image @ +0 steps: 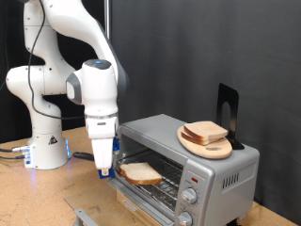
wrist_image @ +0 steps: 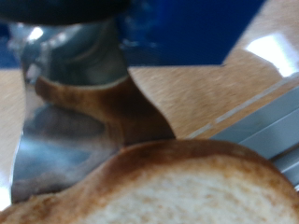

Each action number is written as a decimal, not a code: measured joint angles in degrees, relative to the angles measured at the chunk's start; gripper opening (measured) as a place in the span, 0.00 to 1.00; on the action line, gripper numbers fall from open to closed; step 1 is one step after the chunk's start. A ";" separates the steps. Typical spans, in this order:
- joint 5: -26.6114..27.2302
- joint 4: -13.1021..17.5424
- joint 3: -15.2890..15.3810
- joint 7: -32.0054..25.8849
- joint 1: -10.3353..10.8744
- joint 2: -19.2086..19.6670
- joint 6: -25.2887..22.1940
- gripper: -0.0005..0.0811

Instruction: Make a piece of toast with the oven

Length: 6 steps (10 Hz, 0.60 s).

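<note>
The silver oven [image: 202, 162] stands at the exterior view's right with its glass door folded down. The piece of toast [image: 141, 172] lies flat at the oven mouth, over the wire rack's front edge. My gripper [image: 105, 171] hangs at the slice's outer edge, on the exterior view's left, and looks shut on the spatula that carries the slice. In the wrist view the toast [wrist_image: 192, 187] fills the near field, its brown crust arching beside the spatula's shiny metal blade [wrist_image: 79, 70].
A round wooden plate [image: 218, 149] with a pile of bread slices [image: 205, 133] sits on the oven's roof, a black stand [image: 227, 106] behind it. The robot's white base [image: 42, 141] stands on the wooden table [image: 38, 198] at the exterior view's left.
</note>
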 joint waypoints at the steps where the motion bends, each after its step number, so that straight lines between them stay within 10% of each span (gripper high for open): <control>1: 0.20 -0.47 0.42 -0.71 0.15 -0.01 2.25 0.33; 6: 5.92 0.02 0.53 -6.09 1.26 -2.06 -0.54 0.33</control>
